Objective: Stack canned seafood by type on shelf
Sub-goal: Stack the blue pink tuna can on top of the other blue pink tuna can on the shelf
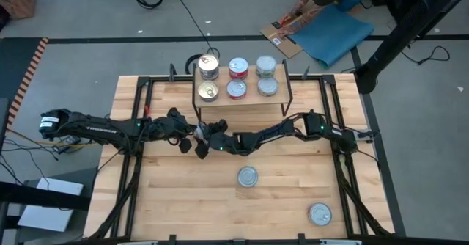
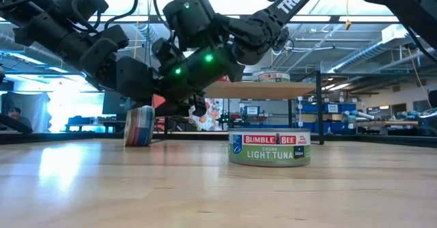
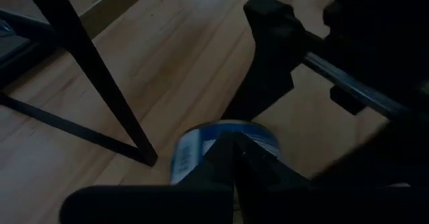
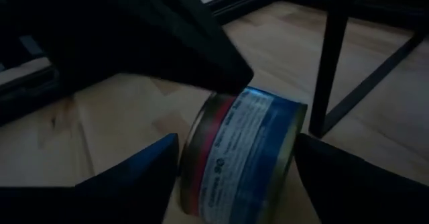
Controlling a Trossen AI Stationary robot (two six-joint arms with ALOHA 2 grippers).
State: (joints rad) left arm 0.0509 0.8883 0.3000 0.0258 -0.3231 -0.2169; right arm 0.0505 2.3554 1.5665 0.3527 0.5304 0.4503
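I see both arms meeting at 6 o'clock of the shelf (image 1: 238, 91) | left gripper (image 1: 196, 135) fingers shut beside tipped tin (image 2: 139, 125) | right gripper (image 4: 234, 170) fingers apart around it | two tins loose on surface (image 1: 183, 201).

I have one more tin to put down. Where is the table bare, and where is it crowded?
Bare: near-left tabletop, beside the loose tin. Crowded: the shelf, full of tins, and just before it, where both grippers meet around a tin on edge.

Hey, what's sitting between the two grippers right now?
A blue-labelled tin tipped on its edge, between the left gripper and right gripper; the low and right wrist views show it.
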